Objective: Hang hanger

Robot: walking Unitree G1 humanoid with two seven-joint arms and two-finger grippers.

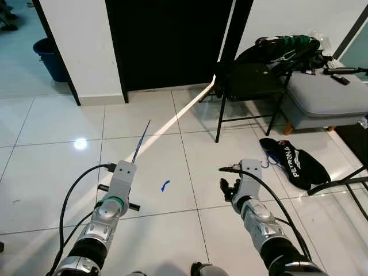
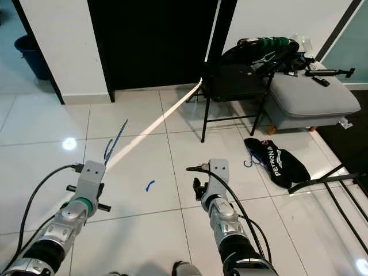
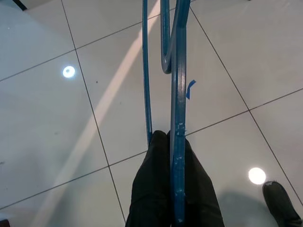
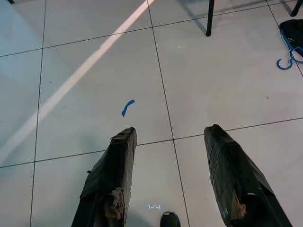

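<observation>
The left gripper [image 3: 173, 189] clamps the blue hanger [image 3: 176, 85] upright over the floor tiles [image 1: 52, 172], ready for carrying to a rail, while the right gripper [image 4: 173, 179] hovers spread wide, empty.

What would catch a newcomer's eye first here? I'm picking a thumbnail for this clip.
The blue hanger clamped in the left gripper, jutting forward over the white tiled floor. Next, the bright streak of light running across the tiles toward the dark doorway. To the right, a black chair with straps and gear at its back, and a black shirt on a blue hanger on the floor near it; the right gripper is open and empty.
</observation>
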